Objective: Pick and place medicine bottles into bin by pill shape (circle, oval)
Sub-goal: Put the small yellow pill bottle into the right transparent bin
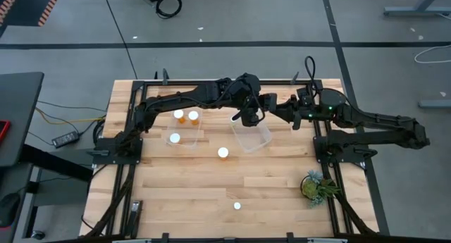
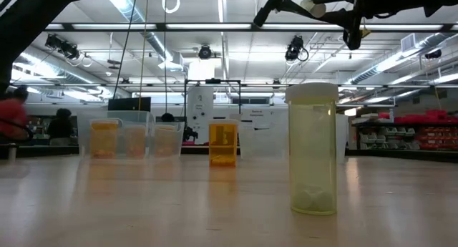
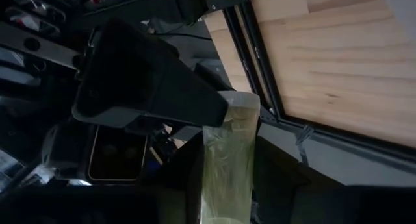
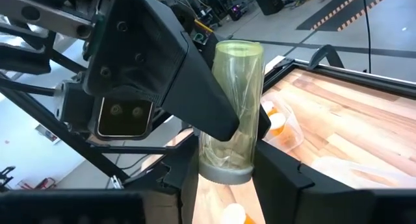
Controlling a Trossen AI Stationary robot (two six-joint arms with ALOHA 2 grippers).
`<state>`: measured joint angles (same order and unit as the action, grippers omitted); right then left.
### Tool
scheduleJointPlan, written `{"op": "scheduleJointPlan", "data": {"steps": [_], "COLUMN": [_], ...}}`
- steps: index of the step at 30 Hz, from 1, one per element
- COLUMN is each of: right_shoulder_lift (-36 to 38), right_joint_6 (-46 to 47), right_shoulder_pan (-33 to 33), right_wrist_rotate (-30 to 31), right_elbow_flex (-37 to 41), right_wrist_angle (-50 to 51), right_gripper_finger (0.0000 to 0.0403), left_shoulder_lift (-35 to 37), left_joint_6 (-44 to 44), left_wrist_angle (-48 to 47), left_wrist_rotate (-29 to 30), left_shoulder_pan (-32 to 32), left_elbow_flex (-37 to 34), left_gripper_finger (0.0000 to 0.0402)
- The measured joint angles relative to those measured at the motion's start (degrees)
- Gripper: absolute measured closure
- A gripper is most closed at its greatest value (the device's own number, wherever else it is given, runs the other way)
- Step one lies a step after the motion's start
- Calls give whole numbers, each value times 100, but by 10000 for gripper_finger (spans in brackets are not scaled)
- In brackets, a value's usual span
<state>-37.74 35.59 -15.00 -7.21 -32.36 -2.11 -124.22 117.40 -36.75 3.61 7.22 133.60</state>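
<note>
Two grippers meet above the far middle of my table, both closed on one pale translucent bottle. My left gripper and my right gripper each pinch it between their dark fingers, above the far edge of a clear bin that looks bare inside.

A second clear bin sits to the left, with three white-capped bottles standing in it. At the far side of that bin stand two of them, side by side. A white-capped bottle stands on the bare wood between the two bins, and another small white-capped bottle stands well apart near the front edge. A small green plant sits at the right, by the arm's frame. None of these lies under the grippers.
</note>
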Motion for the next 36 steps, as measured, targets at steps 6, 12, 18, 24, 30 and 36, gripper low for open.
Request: {"op": "scheduleJointPlan", "data": {"steps": [6, 12, 18, 24, 30, 36], "right_shoulder_lift": [0, 122, 258, 251, 227, -49], "right_joint_6": [-145, -372, -1058, -1629, -2205, -2309], "right_shoulder_pan": [0, 0, 5, 20, 17, 141], "right_wrist_rotate": [-32, -211, 463, 937, 1370, 1658], "right_elbow_flex": [0, -13, -702, -1322, -1594, -1725], "right_wrist_angle": [-11, 85, 1639, 2625, 3156, 3458], "right_gripper_finger": [237, 193, 166, 164, 164, 164], "left_shoulder_lift": [0, 0, -13, -13, -13, -13], "left_joint_6": [-404, -993, -2126, -3919, -6536, -7845], "left_wrist_angle": [4, 39, -2, -2, -206, -609], "left_wrist_rotate": [-13, -30, -27, -264, -686, -806], "left_shoulder_pan": [0, 9, 42, 148, 238, 247], "left_elbow_flex": [0, 2, 2, 2, 2, 2], "left_gripper_finger": [285, 289, 290, 280, 286, 283]}}
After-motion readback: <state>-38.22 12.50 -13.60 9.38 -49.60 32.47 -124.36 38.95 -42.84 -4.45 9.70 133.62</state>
